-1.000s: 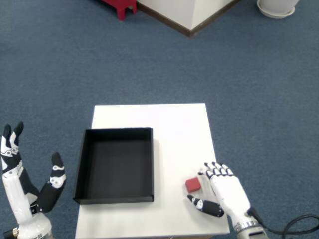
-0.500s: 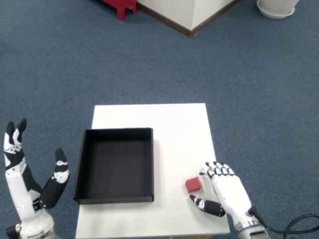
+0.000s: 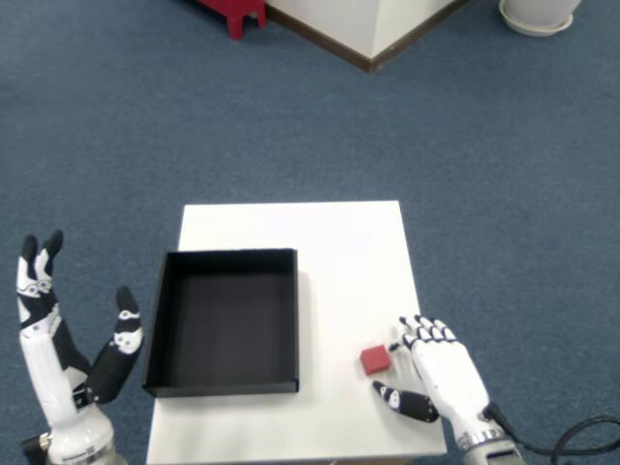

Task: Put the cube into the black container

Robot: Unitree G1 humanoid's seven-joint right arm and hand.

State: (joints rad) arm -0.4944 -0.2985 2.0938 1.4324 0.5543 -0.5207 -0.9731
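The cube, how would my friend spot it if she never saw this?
Find the white table. Right of the black container, near the front edge, sits the cube, just beside the right robot hand. It is the only small red thing on the table.

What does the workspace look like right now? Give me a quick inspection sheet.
Surface: small white table, standing on blue carpet.
Job's things: red cube on the table, not in the black container, which is empty.
Clutter: nothing seen.
Hands: right hand open beside the cube, not gripping it; left hand open, raised off the table's left side.
Cables: black cable by the right wrist.
Surroundings: red object, white wall corner, white base at the top edge.
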